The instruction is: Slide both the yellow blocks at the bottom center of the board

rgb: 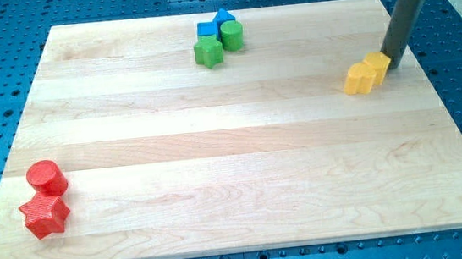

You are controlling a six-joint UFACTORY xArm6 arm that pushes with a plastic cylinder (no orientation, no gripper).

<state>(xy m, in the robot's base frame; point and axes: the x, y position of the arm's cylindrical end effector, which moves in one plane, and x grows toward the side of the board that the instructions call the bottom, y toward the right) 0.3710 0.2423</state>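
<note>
Moving at the view's upper right, your tool is a plain dark rod with nothing to spread or pinch; my tip (394, 66) sits just to the view's right of the yellow blocks, touching or nearly touching the nearer one. You see two yellow blocks pressed together: one yellow block (377, 65) beside the rod, the other yellow block (360, 79) to its lower left; their exact shapes are hard to make out. Both lie near the right edge of the bench (235, 172), well apart from the bottom centre, where the task wants them. Judged from this layout, the step in hand is the first push of the pair. Your next move calls for a long diagonal slide toward the view's bottom left, with the rod kept behind both blocks so neither slips aside. Farther out, a green block (208, 53), a green cylinder (232, 35) and two blue blocks (214, 24) cluster at top centre; a red cylinder (46, 177) and red star block (45, 215) sit at lower left, away from that path.
</note>
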